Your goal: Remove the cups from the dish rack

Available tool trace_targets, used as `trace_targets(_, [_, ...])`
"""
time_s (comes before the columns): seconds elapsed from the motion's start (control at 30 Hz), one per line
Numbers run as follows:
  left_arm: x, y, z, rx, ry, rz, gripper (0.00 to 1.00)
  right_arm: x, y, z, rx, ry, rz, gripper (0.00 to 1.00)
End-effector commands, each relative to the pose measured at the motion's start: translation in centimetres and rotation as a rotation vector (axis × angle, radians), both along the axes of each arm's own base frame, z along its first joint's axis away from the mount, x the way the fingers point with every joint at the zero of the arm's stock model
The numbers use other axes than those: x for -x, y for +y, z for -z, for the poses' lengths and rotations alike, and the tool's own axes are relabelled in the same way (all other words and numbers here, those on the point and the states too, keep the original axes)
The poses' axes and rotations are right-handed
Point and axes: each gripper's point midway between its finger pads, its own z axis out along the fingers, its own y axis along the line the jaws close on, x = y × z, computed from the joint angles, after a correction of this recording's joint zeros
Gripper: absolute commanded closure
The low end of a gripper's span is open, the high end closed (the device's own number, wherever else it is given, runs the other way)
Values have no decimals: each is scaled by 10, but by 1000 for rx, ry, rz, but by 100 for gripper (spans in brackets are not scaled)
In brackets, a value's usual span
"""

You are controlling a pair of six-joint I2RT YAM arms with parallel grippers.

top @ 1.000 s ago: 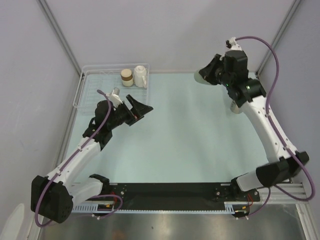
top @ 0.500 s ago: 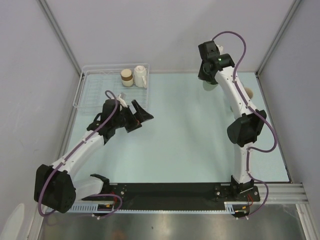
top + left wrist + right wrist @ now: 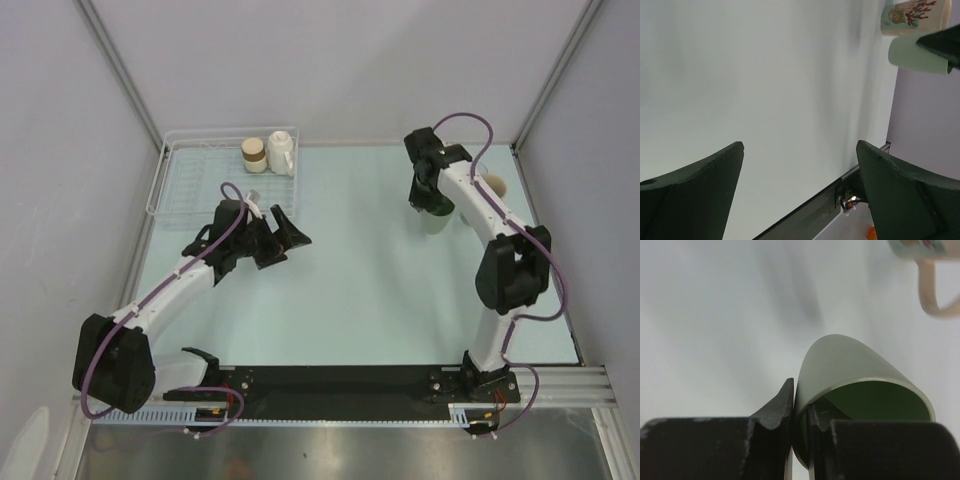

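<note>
The table (image 3: 350, 270) fills my overhead view, with the dish rack (image 3: 200, 185) at its ten o'clock corner. Two cups stand in the rack's one o'clock corner, a brown cup (image 3: 254, 155) and a white cup (image 3: 281, 152), touching or nearly so.

The left gripper (image 3: 800, 146) hangs just off the rack's five o'clock corner, jaws spread wide and holding nothing; its wrist camera shows only bare table between the fingers.

The right gripper (image 3: 431, 203) sits at about two o'clock on the table, clenched on the pale green cup (image 3: 855, 370). One finger is inside the rim and one outside, pinching the thin wall. A patterned mug (image 3: 493, 185) stands close by, at the cup's two o'clock.

The green cup looks tilted in the wrist view, and I can't tell whether its base is on the table yet.

That is my main worry. If I let go while the cup leans, it could tip and roll into the mug. A one-wall pinch also lets the cup swivel, so a quick descent might clip the table edge-on. Pulling the inner finger out carelessly could drag the cup over.
</note>
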Motion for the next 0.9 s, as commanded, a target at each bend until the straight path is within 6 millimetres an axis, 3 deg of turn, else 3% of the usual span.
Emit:
trace_targets(0.0, [1, -9, 8, -7, -9, 48, 0, 27, -25, -44, -23, -132, 23, 100])
trace_targets(0.03, [2, -11, 8, -2, -7, 59, 0, 40, -38, -42, -28, -123, 35, 100])
trace_targets(0.2, [1, -19, 10, -11, -5, 76, 0, 55, -67, -37, -59, -152, 97, 100])
trace_targets(0.37, [3, -30, 11, -19, 5, 103, 0, 68, -96, -10, -50, -102, 214, 100])
trace_targets(0.47, [4, -34, 11, -24, 3, 118, 0, 72, -93, -3, -100, -119, 228, 100])
trace_targets(0.6, [3, -37, 8, -28, -6, 129, 0, 68, -76, -12, -124, -187, 179, 100])
trace_targets(0.87, [1, -41, 10, -32, -2, 141, 0, 57, -81, 7, -127, -130, 205, 100])
